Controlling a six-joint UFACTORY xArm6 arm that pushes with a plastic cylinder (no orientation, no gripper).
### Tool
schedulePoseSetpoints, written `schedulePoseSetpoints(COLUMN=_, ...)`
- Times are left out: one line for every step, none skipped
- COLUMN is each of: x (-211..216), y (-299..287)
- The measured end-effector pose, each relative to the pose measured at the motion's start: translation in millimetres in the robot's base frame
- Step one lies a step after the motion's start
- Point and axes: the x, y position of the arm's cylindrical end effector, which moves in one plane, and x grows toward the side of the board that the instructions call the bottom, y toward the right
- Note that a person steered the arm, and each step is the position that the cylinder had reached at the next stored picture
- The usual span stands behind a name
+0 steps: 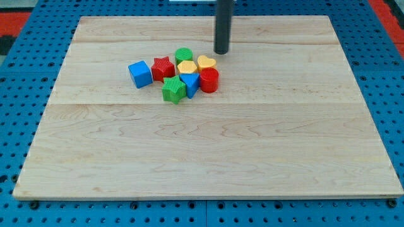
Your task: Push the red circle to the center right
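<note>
The red circle sits at the right end of a tight cluster in the board's upper middle, touching the blue triangle and the yellow heart. I see my tip just above-right of the heart, apart from it; a bare rod, no jaws.

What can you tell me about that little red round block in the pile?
The red circle is a short, glossy, plastic-looking cylinder standing flat on the wooden board. It sits at the right end of the cluster, pressed against the blue triangle on its left and the yellow heart just above. Its right side is open. My tip stands apart from it, above and slightly right.
</note>
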Motion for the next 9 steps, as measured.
schedulePoseSetpoints(x=50.2, y=4.5)
schedulePoseSetpoints(x=50.3, y=-2.9)
schedulePoseSetpoints(x=51.4, y=-11.1)
schedulePoseSetpoints(x=53.3, y=-9.6)
schedulePoseSetpoints(x=52.9, y=-9.7)
schedulePoseSetpoints(x=52.5, y=-9.8)
schedulePoseSetpoints(x=56.0, y=-16.9)
schedulePoseSetpoints(x=61.0, y=-33.9)
schedulePoseSetpoints(x=101.4, y=-48.9)
